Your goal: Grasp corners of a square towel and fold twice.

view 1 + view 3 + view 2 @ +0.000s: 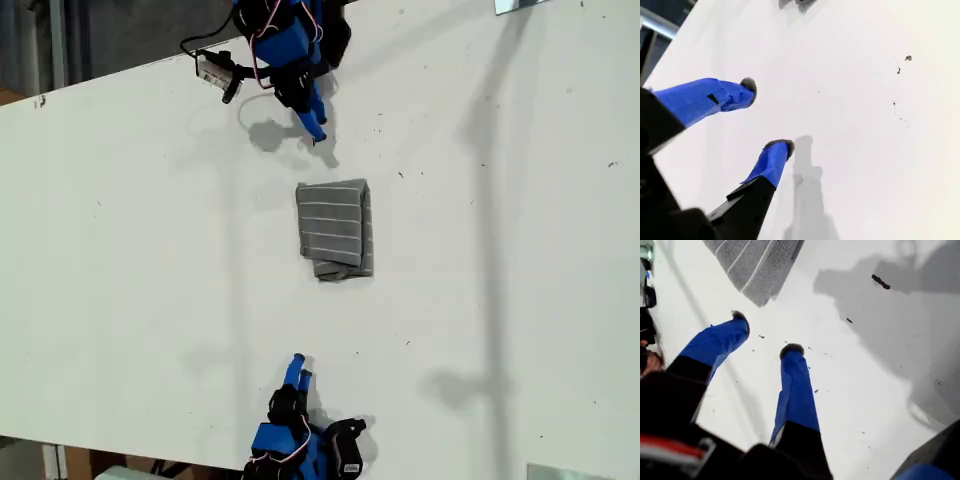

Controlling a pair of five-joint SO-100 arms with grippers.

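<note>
The soft grey striped towel point(335, 228) lies folded into a compact rectangle mid-frame on the smooth white table point(130, 250), both blue grippers' jaws parted and empty.

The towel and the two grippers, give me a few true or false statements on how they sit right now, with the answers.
1. The towel lies folded into a small block on the white table. True.
2. My first gripper is clamped on a towel corner. False: its jaws stand open over bare table, with the towel edge just beyond them.
3. My second gripper is open and holds nothing. True.
4. In the exterior view the towel lies between the two arms, touching neither. True.
5. The towel is spread flat as a full square. False: it is folded, with layered edges showing along its lower side in the exterior view.
</note>
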